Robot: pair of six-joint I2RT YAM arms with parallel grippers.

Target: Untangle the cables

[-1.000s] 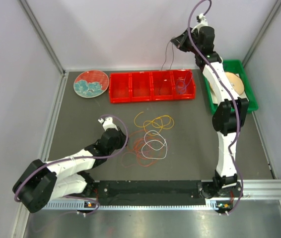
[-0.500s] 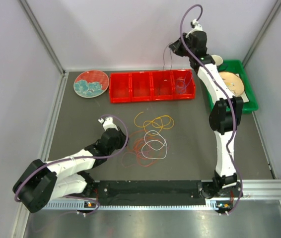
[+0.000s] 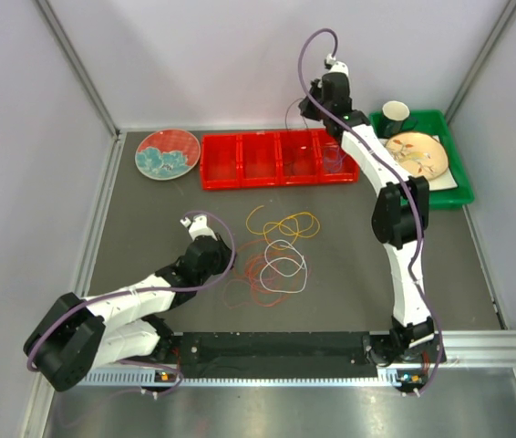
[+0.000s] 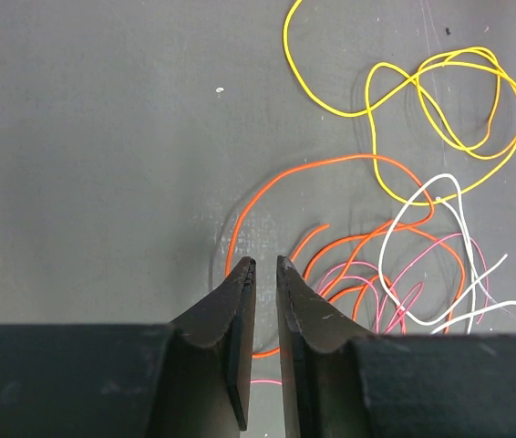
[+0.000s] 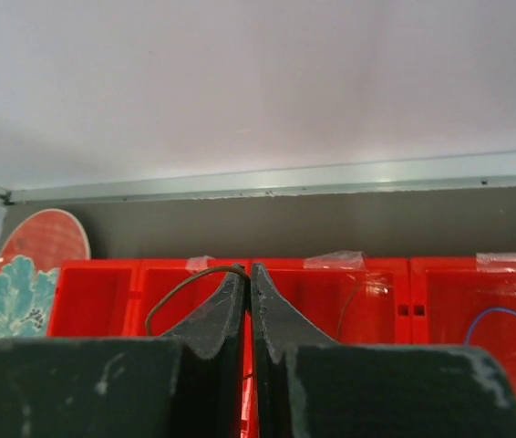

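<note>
Grey table (image 3: 349, 274) (cables (image 3: 272, 260), bin (image 3: 279, 182), plate (image 3: 167, 153), tray (image 3: 445, 196))

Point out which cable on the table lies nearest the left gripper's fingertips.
The orange cable: its curve runs beside the tips of the left gripper; the yellow cable, white cable and pink cable lie farther right.

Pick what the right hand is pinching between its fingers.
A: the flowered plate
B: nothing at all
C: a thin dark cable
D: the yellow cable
C: in the right wrist view the right hand is shut on a thin dark cable that loops out to the left from the fingertips.
</note>
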